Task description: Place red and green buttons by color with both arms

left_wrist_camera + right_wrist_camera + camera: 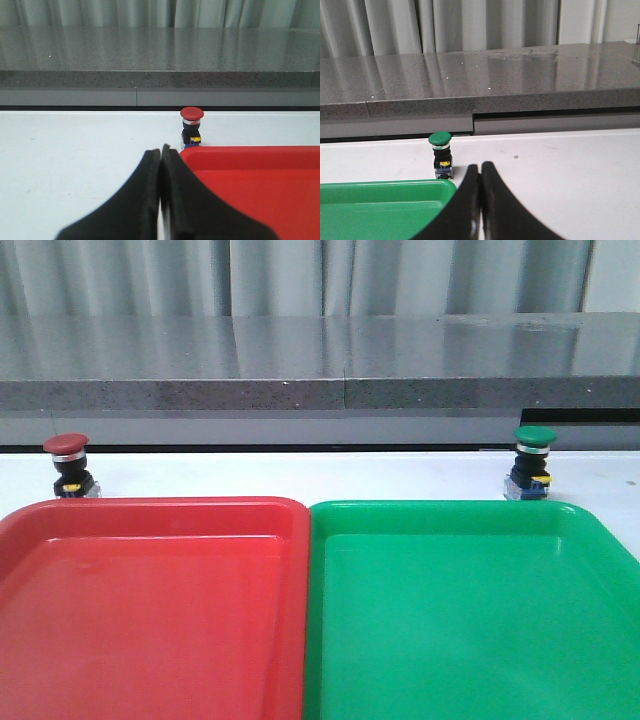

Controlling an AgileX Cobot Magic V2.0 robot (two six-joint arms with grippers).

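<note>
We start at the left black forked gripper, bottom centre of the left wrist view: its two fingers are pressed together with only a thin seam between, and nothing is in them. The right black forked gripper, bottom centre of the right wrist view, looks the same, closed up and empty. Neither arm shows in the front view.

Moving outward, we see the small dark red mushroom-cap push button standing upright on the white table, above and right of the left fingertips, just behind the far rim of the large red plastic tray. In the front view it sits at middle left, outside the tray. The small green-capped push button stands upright, left of and above the right fingertips, just beyond the corner of the large green plastic tray; in the front view it is at middle right.

Both trays look bare. We judge nothing is placed yet: both grasps, both lifts and both drops remain. Each gripper must open first before it can reach its button.
</note>
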